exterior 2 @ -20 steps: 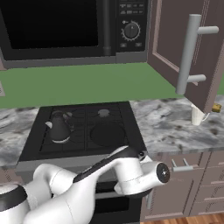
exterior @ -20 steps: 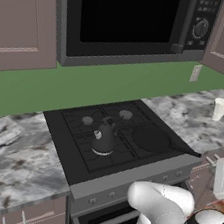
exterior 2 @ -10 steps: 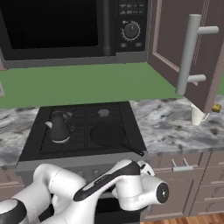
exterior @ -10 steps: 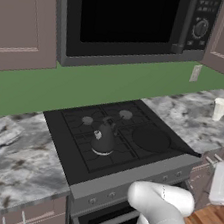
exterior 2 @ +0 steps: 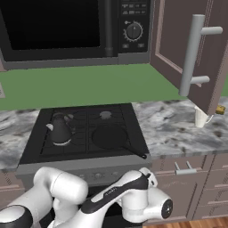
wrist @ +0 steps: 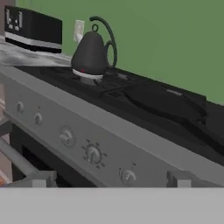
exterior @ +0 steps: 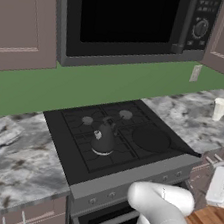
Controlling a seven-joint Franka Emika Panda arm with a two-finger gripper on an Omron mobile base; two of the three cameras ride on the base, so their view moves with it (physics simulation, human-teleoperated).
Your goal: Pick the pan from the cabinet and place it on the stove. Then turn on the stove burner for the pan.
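— What do we see, biggest first?

— The stove point(exterior 2: 84, 133) fills the middle; its right end is cut off in our hand view. The cabinet point(exterior 2: 196, 53) door hangs open, its inside hidden from us.

— And the pan point(exterior 2: 109, 136)?

— It sits on the stove's right front burner, handle towards the front right corner, beside the kettle point(exterior 2: 60, 130).

— Our gripper point(wrist: 105, 183)?

— Fingers wide apart, holding nothing, low before the knobs point(wrist: 92, 154). Their markings are too blurred for us to read.
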